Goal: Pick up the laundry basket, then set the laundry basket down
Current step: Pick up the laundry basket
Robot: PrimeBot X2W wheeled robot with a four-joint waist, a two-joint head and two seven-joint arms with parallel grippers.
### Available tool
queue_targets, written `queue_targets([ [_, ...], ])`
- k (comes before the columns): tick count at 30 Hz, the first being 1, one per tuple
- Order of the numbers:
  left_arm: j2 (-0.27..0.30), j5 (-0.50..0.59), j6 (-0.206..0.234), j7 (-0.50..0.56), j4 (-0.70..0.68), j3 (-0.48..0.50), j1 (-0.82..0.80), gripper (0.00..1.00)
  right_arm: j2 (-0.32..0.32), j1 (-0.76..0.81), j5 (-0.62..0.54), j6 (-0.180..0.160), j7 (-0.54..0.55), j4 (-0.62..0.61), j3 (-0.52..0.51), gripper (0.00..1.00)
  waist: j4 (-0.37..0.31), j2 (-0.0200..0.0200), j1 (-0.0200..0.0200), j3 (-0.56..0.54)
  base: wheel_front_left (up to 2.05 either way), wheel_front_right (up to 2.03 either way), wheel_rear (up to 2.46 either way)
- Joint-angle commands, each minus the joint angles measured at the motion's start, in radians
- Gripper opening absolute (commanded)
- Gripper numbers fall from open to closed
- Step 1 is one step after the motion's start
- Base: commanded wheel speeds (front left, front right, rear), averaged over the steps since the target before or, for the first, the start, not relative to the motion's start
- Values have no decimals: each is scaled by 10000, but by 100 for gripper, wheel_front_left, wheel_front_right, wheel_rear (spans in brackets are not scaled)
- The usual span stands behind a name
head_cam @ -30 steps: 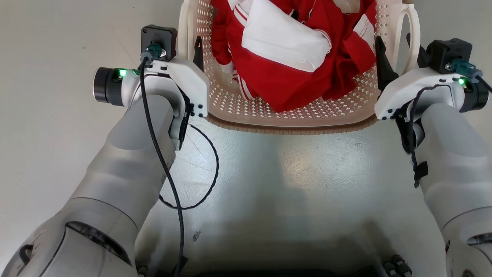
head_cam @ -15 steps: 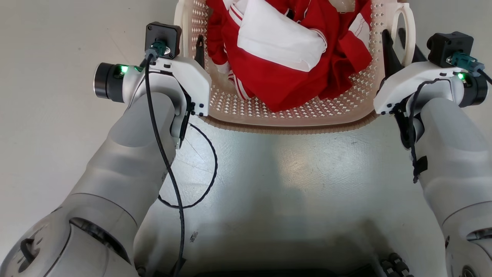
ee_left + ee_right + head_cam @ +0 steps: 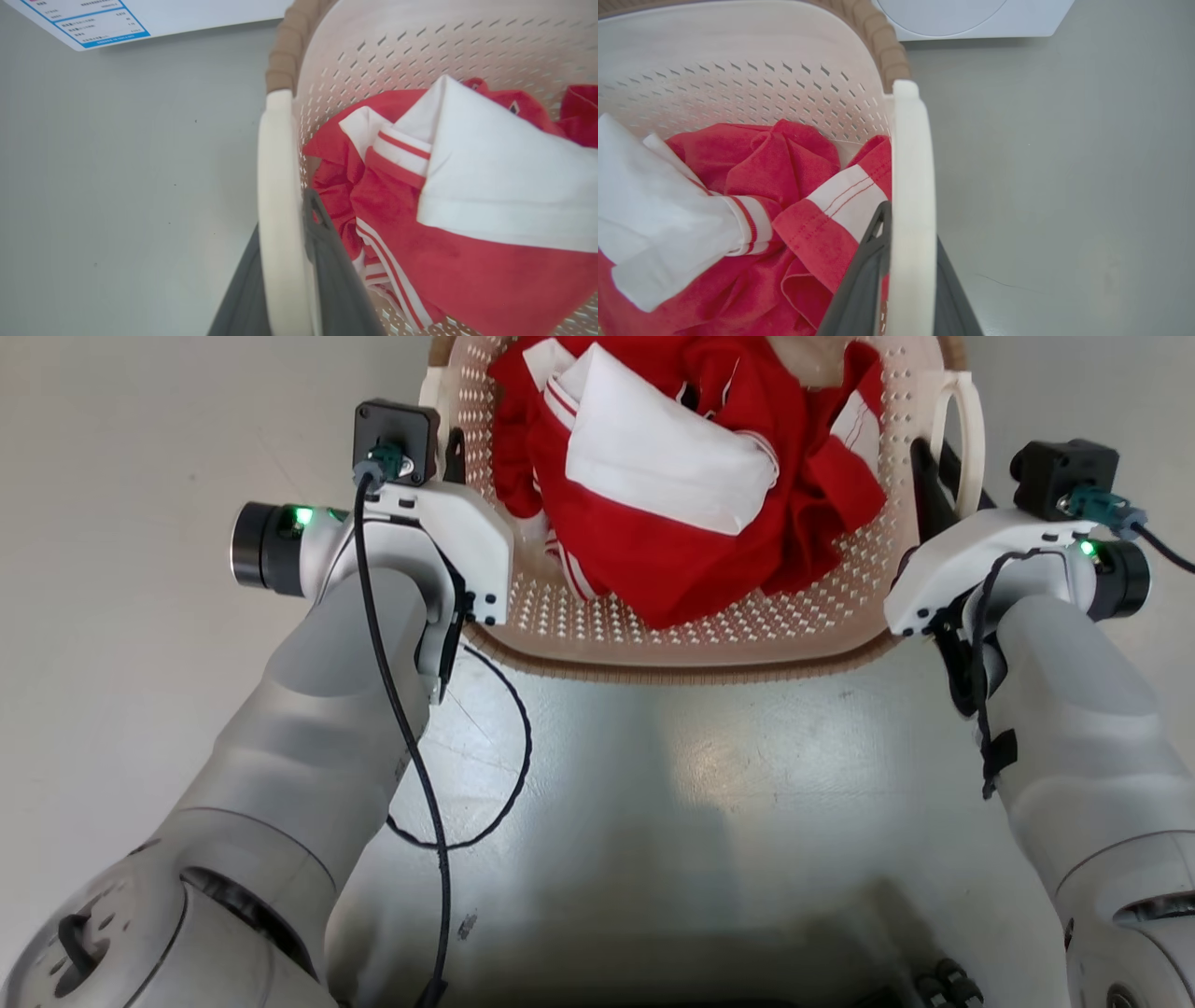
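Observation:
The laundry basket stands on the floor ahead of me, cream perforated plastic with a brown woven-look rim, and holds red and white clothes. My left gripper is shut on the basket's left loop handle; one dark finger lies inside the wall and the other outside. At the opposite side my right gripper is shut on the right loop handle, with a finger inside against the clothes and the other one outside. Whether the basket's base touches the floor I cannot tell.
Pale grey floor lies all around the basket. A black cable loops from my left forearm over the floor. A white appliance panel stands beyond the basket, and a white label with a blue border is stuck on the panel's left side.
Both grippers have closed from open onto the two handles. Basket and grippers now sit slightly lower in the head view, with more of the far rim showing.

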Motion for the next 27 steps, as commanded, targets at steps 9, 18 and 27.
queue_targets([
  [9, 219, -633, -88, 598, -73, -382, 883, 0, 224, 628, -189, 17, 31, 743, 363, 0, 116, 0, 0, -1366, 0, 0, 0],
  [18, 219, -1444, -236, 1292, 67, -759, 2174, 0, 247, 1438, 853, 17, 1159, 967, 1281, 0, 254, 0, 0, -3949, 0, 0, 0],
  [27, 219, -1999, -494, 1880, 314, -1074, 3704, 0, 249, 2701, 2096, 17, 1720, 988, 2306, 0, 198, 0, 0, -6597, 0, 0, 0],
])
